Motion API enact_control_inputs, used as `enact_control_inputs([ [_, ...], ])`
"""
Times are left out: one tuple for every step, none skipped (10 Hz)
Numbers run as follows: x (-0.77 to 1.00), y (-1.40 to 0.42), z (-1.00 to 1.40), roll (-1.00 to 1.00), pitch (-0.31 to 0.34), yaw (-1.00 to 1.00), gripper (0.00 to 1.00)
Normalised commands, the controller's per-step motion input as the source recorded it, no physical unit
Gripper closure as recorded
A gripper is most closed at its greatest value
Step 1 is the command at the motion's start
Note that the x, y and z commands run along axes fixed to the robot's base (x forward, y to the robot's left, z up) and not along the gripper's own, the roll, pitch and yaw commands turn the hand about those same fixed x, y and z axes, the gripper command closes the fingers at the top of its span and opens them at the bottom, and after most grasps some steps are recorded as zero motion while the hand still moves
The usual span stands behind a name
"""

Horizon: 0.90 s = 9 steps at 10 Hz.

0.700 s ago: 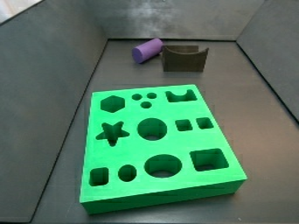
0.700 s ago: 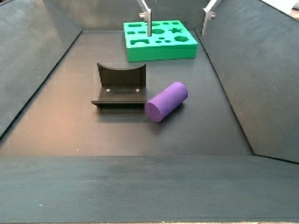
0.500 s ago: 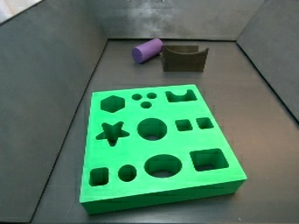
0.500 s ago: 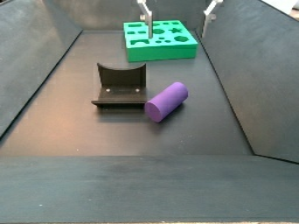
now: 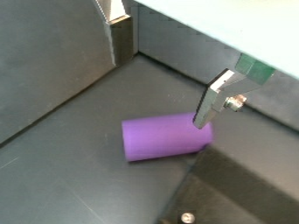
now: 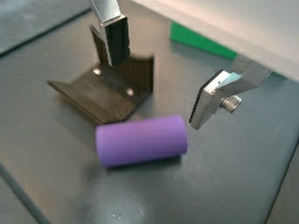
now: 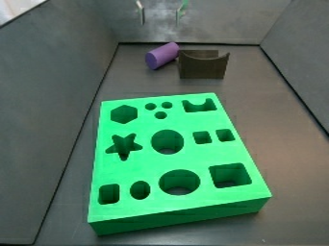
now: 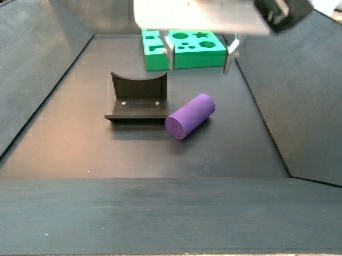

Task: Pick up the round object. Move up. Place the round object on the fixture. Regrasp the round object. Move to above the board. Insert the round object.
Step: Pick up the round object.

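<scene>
The round object, a purple peg (image 8: 190,115), lies on its side on the dark floor just beside the fixture (image 8: 138,97); both also show in a side view, peg (image 7: 162,55) and fixture (image 7: 203,62). The green board (image 7: 174,159) lies apart from them. My gripper (image 8: 201,58) hangs above the peg, open and empty; only its fingertips show at the top of a side view (image 7: 161,13). In both wrist views the peg (image 5: 163,138) (image 6: 142,142) lies below the gap between the silver fingers (image 5: 216,96) (image 6: 114,39), untouched.
Sloped grey walls (image 7: 71,58) enclose the floor on all sides. A wrist view shows the fixture (image 6: 105,87) close to one finger and a strip of the board (image 6: 201,42) beyond. The fixture's notch is empty.
The gripper has come down and into view over the peg in one side view. The peg, fixture and board have not moved.
</scene>
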Motion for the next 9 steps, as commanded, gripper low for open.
enact_control_inputs([
  [-0.28,-0.09,-1.00,0.05,-0.020,-0.64,0.00],
  [-0.19,-0.04,-1.00,0.02,-0.001,-0.76,0.00],
  [0.00,0.00,-1.00,0.00,0.000,-0.81,0.00],
  [0.00,0.06,-1.00,0.00,0.000,-0.89,0.00],
  [0.12,0.03,-1.00,0.00,0.024,-0.94,0.00],
  [0.07,0.04,-1.00,0.01,0.000,-0.93,0.00],
  [0.07,0.00,-0.86,0.08,0.030,-0.83,0.00],
  [0.03,0.00,-0.85,0.10,0.033,-0.78,0.00],
  [0.08,-0.03,-0.85,0.09,0.041,-0.77,0.00],
])
